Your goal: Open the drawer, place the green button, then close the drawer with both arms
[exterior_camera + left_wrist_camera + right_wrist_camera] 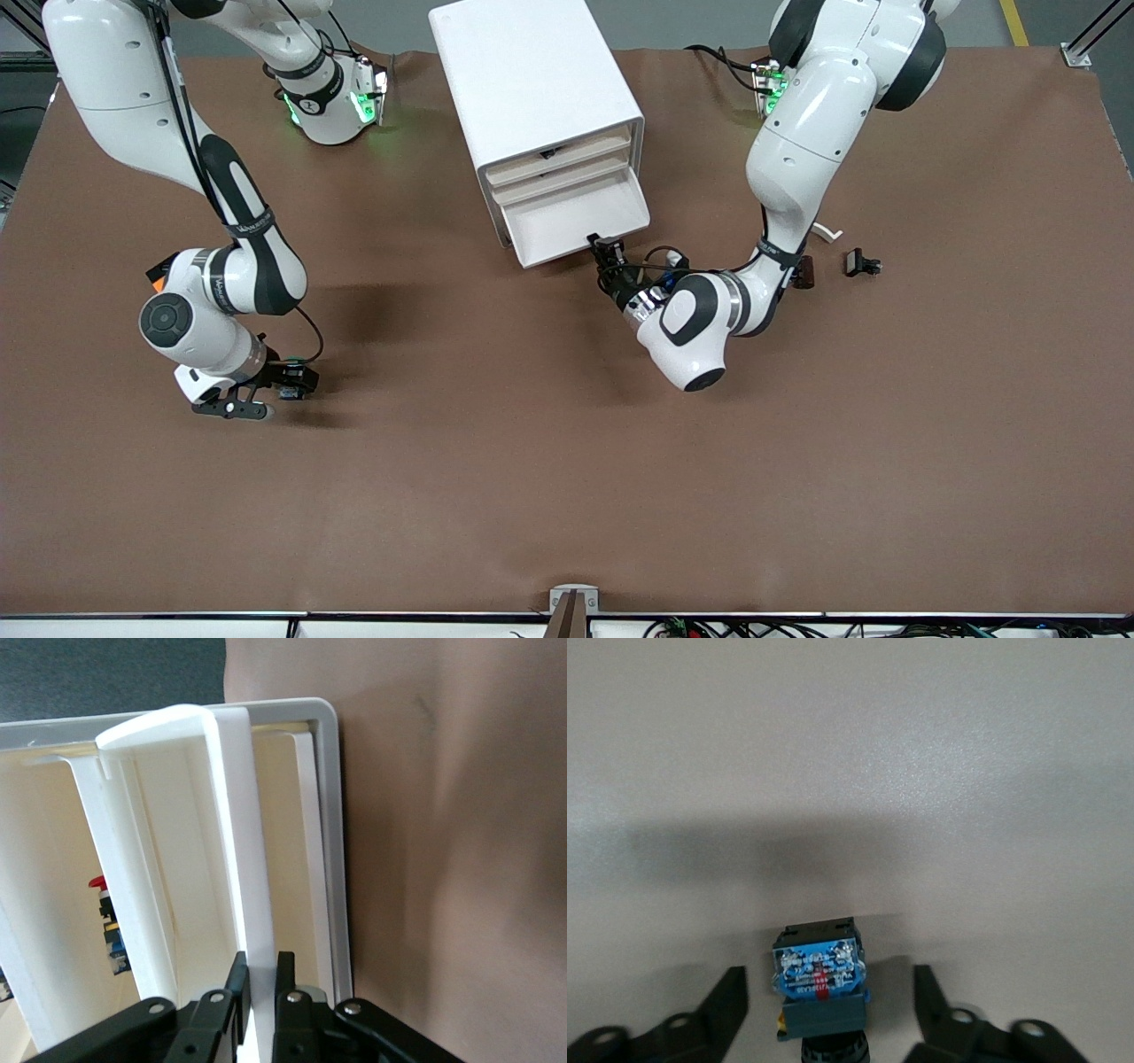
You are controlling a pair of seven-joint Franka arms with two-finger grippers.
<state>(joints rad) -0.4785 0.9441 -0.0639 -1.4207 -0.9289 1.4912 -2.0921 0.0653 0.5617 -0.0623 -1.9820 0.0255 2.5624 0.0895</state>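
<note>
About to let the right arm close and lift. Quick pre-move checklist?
1. Drawer pulled out of the cabinet: ok.
2. Left gripper shut on the drawer's front lip, holding it open: ok.
3. Button sits between the right gripper fingers, which stand apart on either side of it: ok.
4. Fingers touching the button: not ok, a gap shows on both sides.
5. Right gripper low over the table at the right arm's end: ok.
6. Room in the open drawer for the button: ok.
</note>
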